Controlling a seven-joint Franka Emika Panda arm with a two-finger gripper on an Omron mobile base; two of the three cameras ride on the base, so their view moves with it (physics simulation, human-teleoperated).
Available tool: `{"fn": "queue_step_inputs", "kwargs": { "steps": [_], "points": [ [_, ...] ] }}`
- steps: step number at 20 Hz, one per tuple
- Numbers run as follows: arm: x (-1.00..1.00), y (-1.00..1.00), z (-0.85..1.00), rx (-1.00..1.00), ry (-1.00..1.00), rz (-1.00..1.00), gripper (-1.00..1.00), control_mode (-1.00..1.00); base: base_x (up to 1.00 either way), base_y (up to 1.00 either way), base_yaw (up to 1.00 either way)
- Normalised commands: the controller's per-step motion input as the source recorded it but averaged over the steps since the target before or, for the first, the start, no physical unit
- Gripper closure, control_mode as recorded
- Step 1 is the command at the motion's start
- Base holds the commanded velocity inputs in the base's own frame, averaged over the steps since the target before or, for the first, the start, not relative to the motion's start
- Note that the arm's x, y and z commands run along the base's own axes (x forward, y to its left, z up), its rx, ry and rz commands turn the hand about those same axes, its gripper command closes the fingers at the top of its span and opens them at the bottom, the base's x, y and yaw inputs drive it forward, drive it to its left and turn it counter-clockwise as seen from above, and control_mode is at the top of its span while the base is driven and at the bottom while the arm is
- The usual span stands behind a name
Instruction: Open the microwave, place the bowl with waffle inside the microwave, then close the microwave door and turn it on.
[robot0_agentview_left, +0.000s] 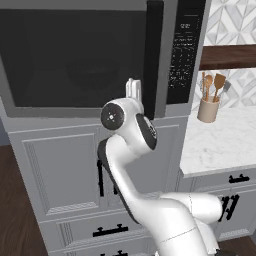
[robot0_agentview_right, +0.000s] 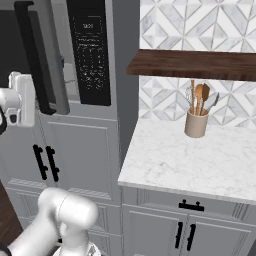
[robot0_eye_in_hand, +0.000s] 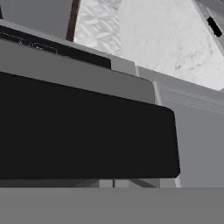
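Black bar handle of the microwave door hiding the tool's pressed-together tips.

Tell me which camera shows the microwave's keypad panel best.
The right base view: the keypad panel faces it, markings visible. The left base view shows it narrower, at an angle. The hand view catches a dark strip that may be it.

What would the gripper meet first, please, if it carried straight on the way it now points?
Most likely the dark window of the microwave door: it lies right ahead of the gripper, whose jaws are shut. Whether they already touch is unclear.
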Motion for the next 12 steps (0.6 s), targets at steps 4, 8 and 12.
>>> {"fn": "queue_step_inputs", "kwargs": {
  "steps": [4,8,12],
  "points": [
    [0.98,-0.35,0.14,0.08,0.03,0.11,1.0,-1.0,0.0,0.0,0.0],
    [0.88,-0.23,0.17,0.04,0.11,0.27,1.0,-1.0,0.0,0.0,0.0],
    [0.62,-0.18,0.09,0.01,0.06,0.31,1.0,-1.0,0.0,0.0,0.0]
  ]
}}
